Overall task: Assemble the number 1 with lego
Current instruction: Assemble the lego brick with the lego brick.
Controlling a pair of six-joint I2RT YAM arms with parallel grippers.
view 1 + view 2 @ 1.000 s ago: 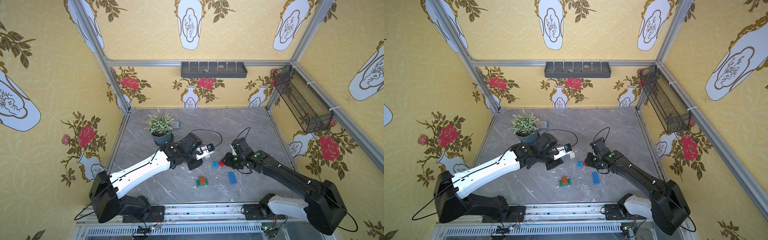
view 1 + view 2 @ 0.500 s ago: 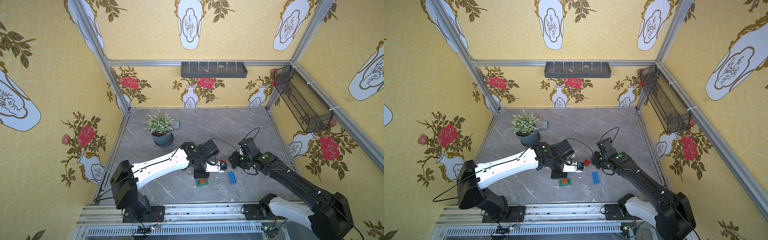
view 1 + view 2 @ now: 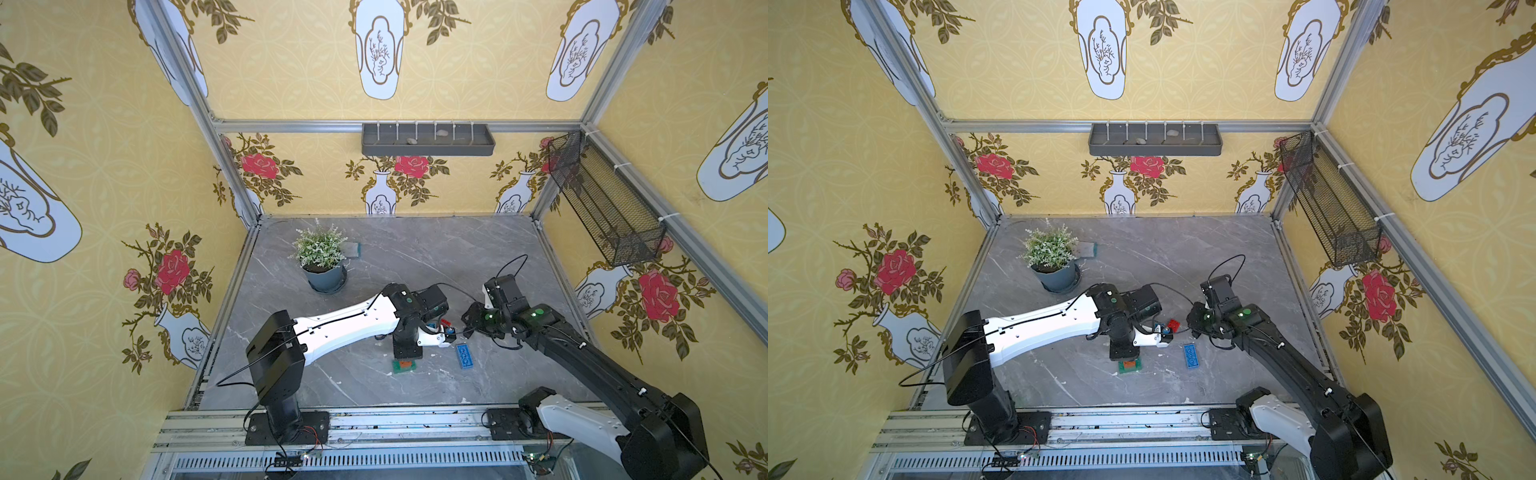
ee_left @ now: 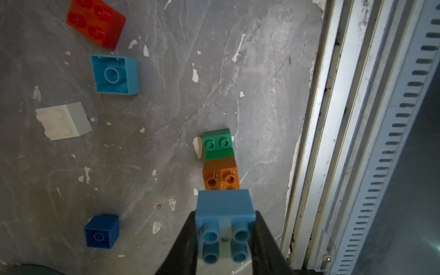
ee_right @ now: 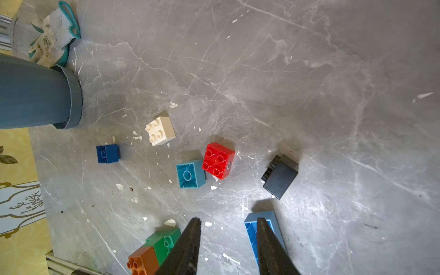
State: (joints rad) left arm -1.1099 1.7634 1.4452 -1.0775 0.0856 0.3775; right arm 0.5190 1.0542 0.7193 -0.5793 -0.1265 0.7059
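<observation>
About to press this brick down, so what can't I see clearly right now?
- Left wrist view: held light blue brick hides near end of orange brick.
- In a top view: left arm covers upper edge of green base.
- Right wrist view: long blue brick cut by edge and right finger.

The red brick (image 5: 217,160) was glossy, smooth plastic; the blue brick (image 4: 225,209) looked satin, the white brick (image 5: 160,131) duller. The table (image 5: 285,71) was a grey marble-look slab, scratched and flecked with white chips. The rail (image 4: 345,119) was bare, grimy metal. The glove (image 5: 54,35) was soiled knit cloth, the pot (image 5: 35,95) matt, the basket (image 3: 602,203), at upper right in a top view, black wire mesh.
</observation>
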